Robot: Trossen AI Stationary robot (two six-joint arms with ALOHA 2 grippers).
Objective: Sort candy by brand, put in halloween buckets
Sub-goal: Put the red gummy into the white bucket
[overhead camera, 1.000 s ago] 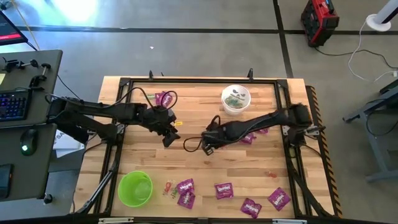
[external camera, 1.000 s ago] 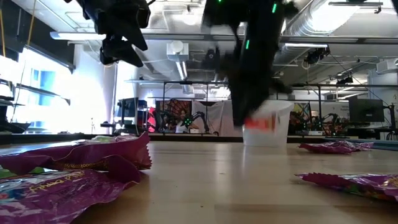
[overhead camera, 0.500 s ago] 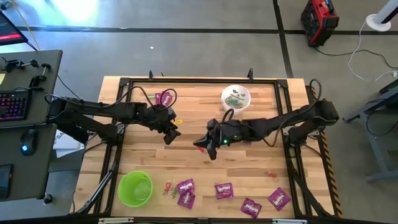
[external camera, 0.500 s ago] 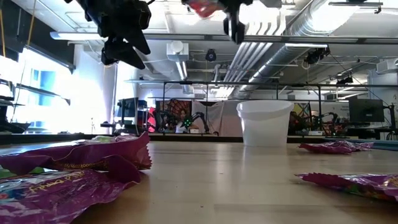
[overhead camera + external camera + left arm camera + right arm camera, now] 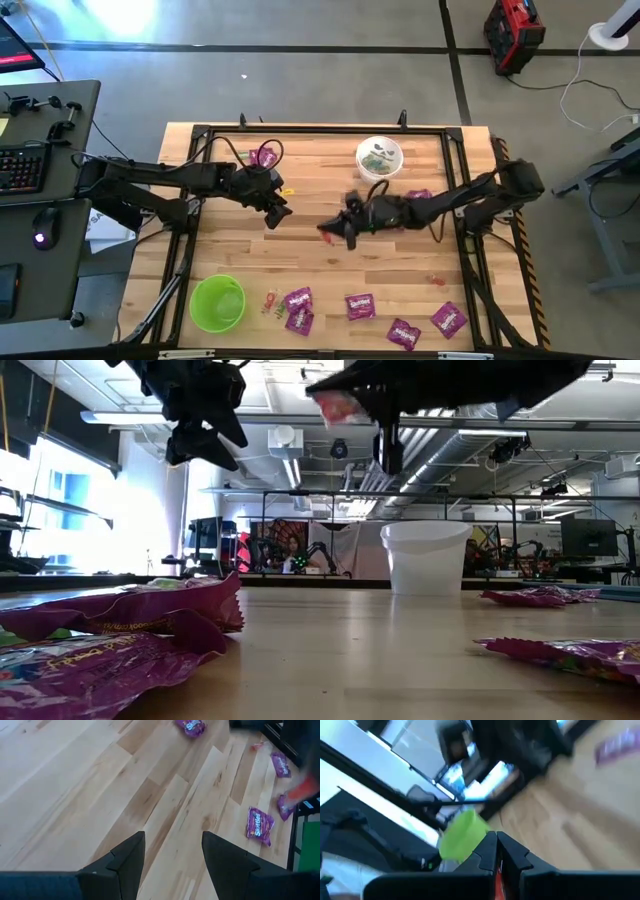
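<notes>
My right gripper (image 5: 330, 232) hangs above the table's middle, shut on a small red-wrapped sweet (image 5: 335, 405), and points about level toward the table's left. My left gripper (image 5: 276, 213) waits in the air left of it, open, with nothing between its fingers (image 5: 127, 857). The white bucket (image 5: 380, 158) stands at the far middle. The lime green bucket (image 5: 217, 303) stands at the near left. Several purple candy packets (image 5: 360, 305) lie flat along the near edge. One packet (image 5: 263, 157) lies at the far left and another (image 5: 418, 195) under my right arm. My right gripper pinches the red sweet (image 5: 497, 876) between its two shut fingers. The fingers come about level, pointing toward the table's left. In the low view the sweet (image 5: 333, 407) sticks out at the finger ends, lifted well clear of the table.
Small clear-wrapped sweets lie by the green bucket (image 5: 270, 300) and at the near right (image 5: 435, 280). A black frame (image 5: 300, 130) rims the tabletop. Bare wood lies between the two grippers and the near row of packets.
My right gripper has risen from the tabletop with the red sweet, which is now lifted clear. It has tipped from pointing down to pointing about level toward the table's left.
</notes>
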